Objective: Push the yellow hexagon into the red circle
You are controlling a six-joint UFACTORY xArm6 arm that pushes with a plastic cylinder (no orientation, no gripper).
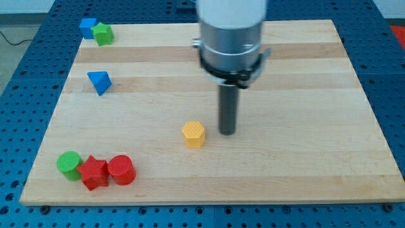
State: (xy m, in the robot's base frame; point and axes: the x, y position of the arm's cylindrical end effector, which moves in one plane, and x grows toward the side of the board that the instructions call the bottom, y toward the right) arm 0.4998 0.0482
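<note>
Yellow hexagon [193, 134] is my target, and it sits near the middle of the wooden board [304, 171], a little toward the view's bottom, standing flat and well apart from every other block.

Reading from the view's left: at the bottom-left corner a green cylinder [69, 163] sits closest to the edge, touching or just beside a red block [94, 171] of irregular, roughly star-like shape. The red circle [121, 170], a short upright cylinder, comes next and presses against that red block's right side. These three form a tight row.

Higher up on the left, a blue triangular block [99, 82] stands alone. At the top-left corner a blue block [87, 26], whose shape I cannot make out, touches a green block [102, 33] just to its right.

Moving right, the yellow hexagon lies well apart from the red circle, up and to the right of it.

Just right of the hexagon, my tip [227, 132] rests on the board, near the block but not touching it; a narrow strip of bare wood shows between them. The rod rises straight into the grey arm housing [231, 31] above. This arm carries no fingers, only the rod, so nothing is clamped.
</note>
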